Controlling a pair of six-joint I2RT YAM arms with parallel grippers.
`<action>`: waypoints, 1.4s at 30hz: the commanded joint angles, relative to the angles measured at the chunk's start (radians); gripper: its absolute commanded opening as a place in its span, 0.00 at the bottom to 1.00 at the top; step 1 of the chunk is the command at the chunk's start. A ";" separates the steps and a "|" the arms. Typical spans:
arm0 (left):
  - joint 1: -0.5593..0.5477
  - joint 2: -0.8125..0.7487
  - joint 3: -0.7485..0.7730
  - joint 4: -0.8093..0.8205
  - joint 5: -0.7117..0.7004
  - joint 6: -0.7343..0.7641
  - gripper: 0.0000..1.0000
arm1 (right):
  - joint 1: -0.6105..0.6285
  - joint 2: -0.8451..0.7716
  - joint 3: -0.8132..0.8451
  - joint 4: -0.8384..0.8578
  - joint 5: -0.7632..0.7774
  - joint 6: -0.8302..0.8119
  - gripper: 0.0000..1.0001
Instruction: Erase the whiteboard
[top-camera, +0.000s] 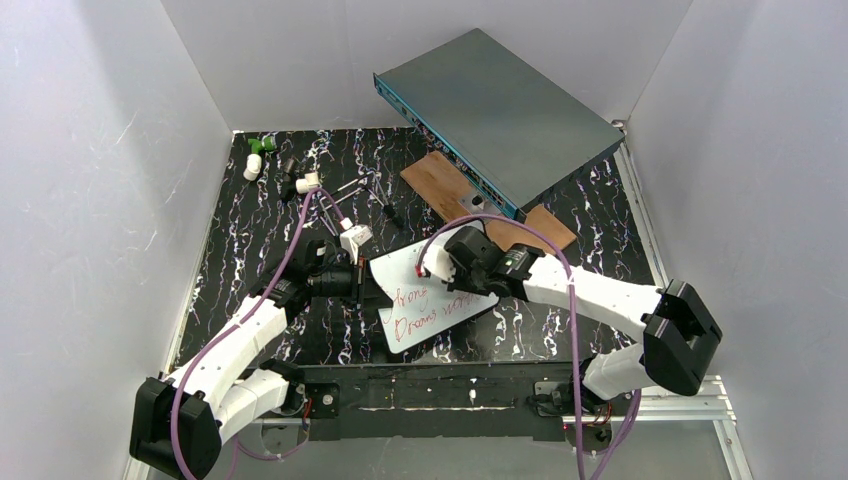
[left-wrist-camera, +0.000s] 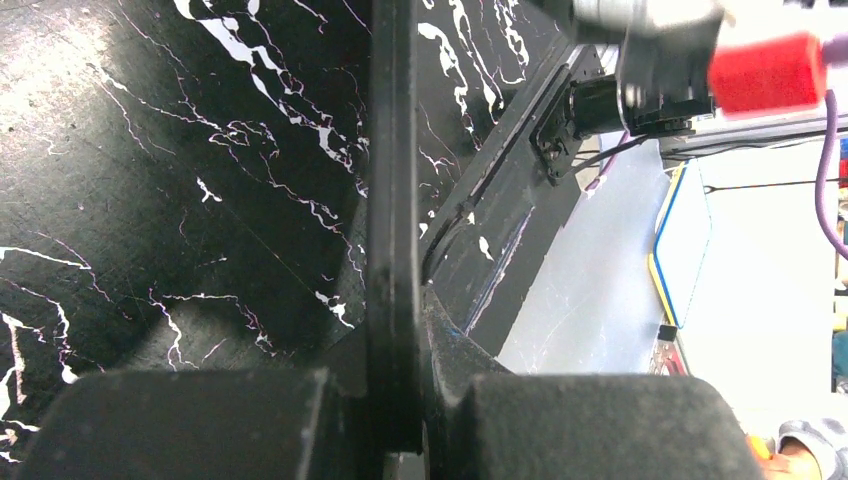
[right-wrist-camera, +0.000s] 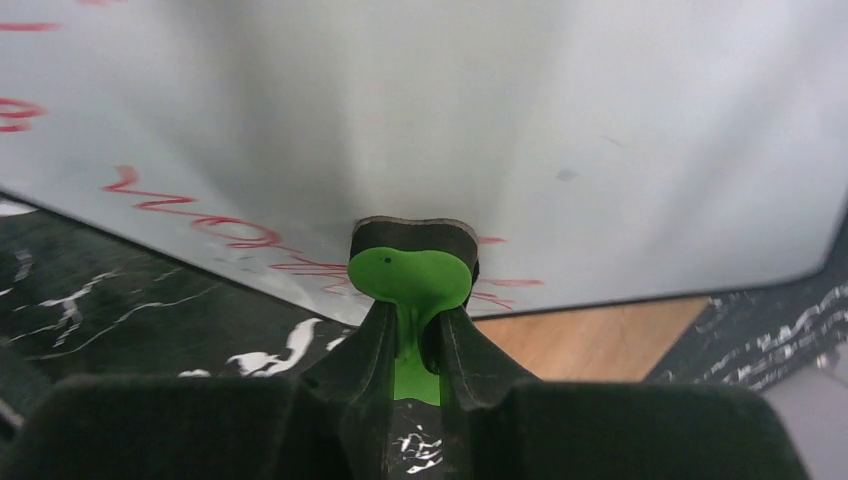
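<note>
The whiteboard lies tilted on the black marbled table, with red handwriting across its near half. My left gripper is shut on the board's left edge. In the left wrist view that black rim runs edge-on up from between the jaws of the left gripper. My right gripper is over the board's right part, shut on a green eraser whose dark pad presses against the whiteboard. Red strokes lie to the left of the pad.
A grey-teal metal box stands at the back right, resting on a brown wooden plank, also seen as wooden plank. Small white and green parts and white connectors lie at the back left. White walls enclose the table.
</note>
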 joint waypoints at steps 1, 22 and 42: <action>-0.017 -0.025 0.028 -0.014 0.093 0.028 0.00 | -0.056 -0.006 0.011 0.127 0.147 0.040 0.01; -0.015 -0.022 0.028 -0.012 0.093 0.027 0.00 | -0.027 -0.016 -0.023 0.123 0.059 0.032 0.01; -0.016 -0.014 0.026 -0.001 0.114 0.019 0.00 | -0.140 -0.081 -0.057 0.174 0.066 0.027 0.01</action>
